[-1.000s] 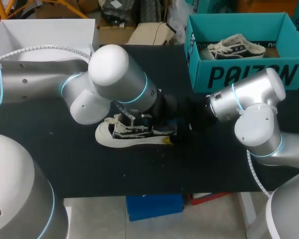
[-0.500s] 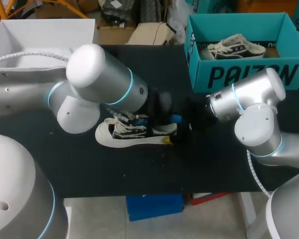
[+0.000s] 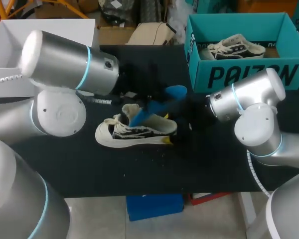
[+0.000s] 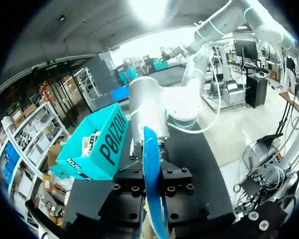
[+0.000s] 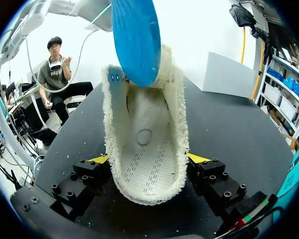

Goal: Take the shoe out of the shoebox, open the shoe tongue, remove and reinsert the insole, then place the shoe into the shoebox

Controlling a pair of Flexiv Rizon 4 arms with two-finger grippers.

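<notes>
Desk scene: a black-and-white shoe (image 3: 134,133) stands on its sole near the middle of the black desk (image 3: 89,169), toe toward the left arm's side and heel toward the right arm; the right end effector (image 5: 147,160) clasps the shoe at its heel end, one yellow-tipped finger pressed to each flank, with the shoe's opening facing the wrist camera; the left end effector (image 4: 152,196), fingers set narrow, grips a blue insole (image 3: 158,103) edgewise between them; the insole slants above the shoe, its lower end at the shoe's opening and its upper end raised toward the right arm; whether that lower end touches the lining cannot be told; a teal shoebox (image 3: 241,77) sits at the desk's far right corner, well apart from the shoe and open at the top; a second shoe (image 3: 232,47), pale, lies inside it.
</notes>
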